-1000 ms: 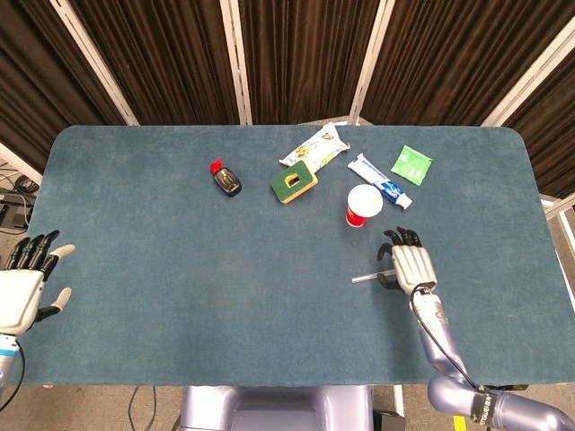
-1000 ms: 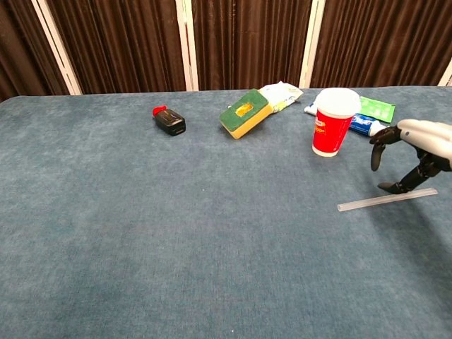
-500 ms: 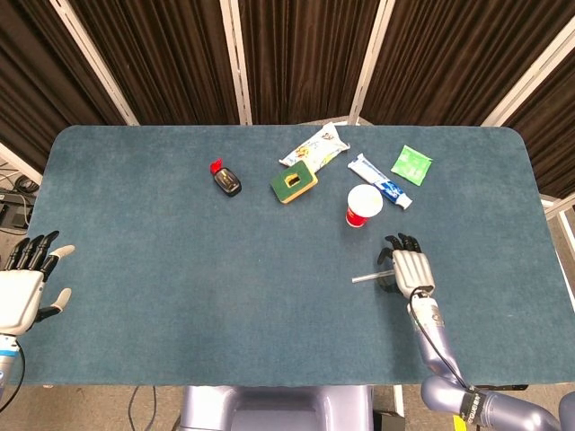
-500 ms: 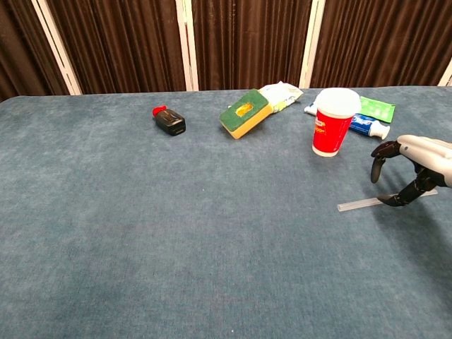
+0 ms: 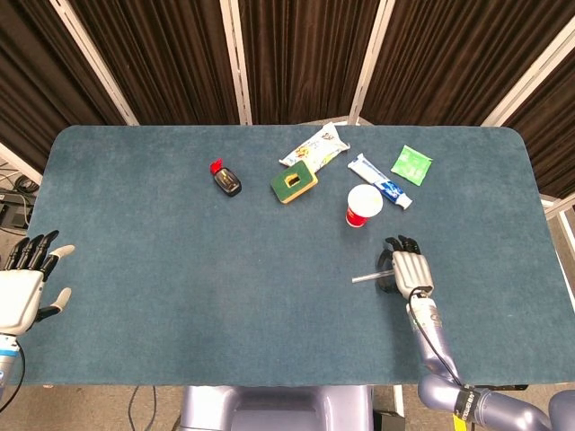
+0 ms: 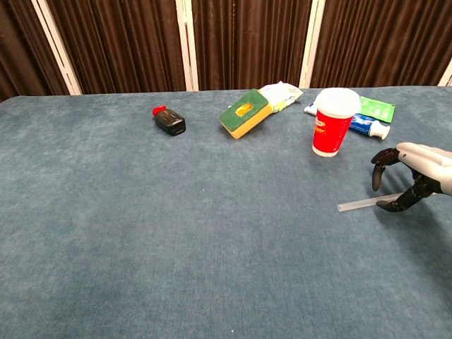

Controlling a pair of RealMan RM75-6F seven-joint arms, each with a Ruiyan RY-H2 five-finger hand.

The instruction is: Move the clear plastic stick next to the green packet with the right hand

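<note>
One thin clear plastic stick (image 6: pixel 360 205) looks light, stiff, slippery; the right robot hand (image 6: pixel 413 176) curls over its end, grip uncertain.

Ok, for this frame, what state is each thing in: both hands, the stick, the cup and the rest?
right robot hand: curled over the stick, grip unclear
left robot hand: open, holding nothing
clear plastic stick: lying flat on the table
red cup: upright, lidded
green packet: lying flat
toothpaste tube: lying flat
sponge: tilted
black bottle: on its side
</note>
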